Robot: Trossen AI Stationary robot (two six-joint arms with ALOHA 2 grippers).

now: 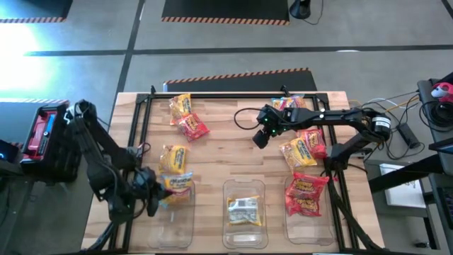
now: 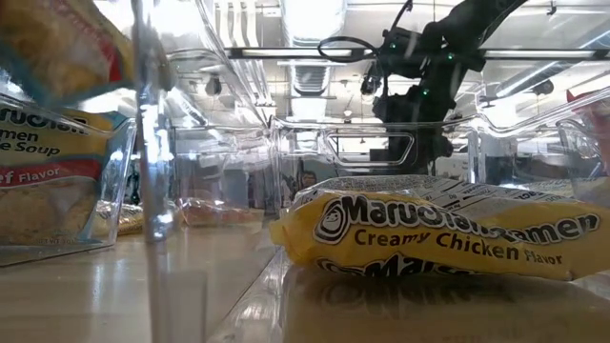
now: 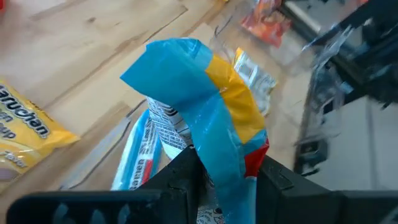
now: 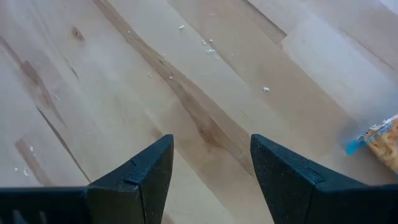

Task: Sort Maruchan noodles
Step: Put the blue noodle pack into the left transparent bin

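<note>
So left tool (image 3: 227, 171) is clamped on a blue noodle packet (image 3: 199, 93) over the left bin (image 1: 173, 212), right tool (image 4: 211, 165) hangs open above bare surface (image 4: 124, 74) beyond it

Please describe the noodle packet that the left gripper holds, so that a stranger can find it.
Look at the left clear bin of three. Above it the left gripper is shut on the blue packet. Only this packet is off the table.
</note>
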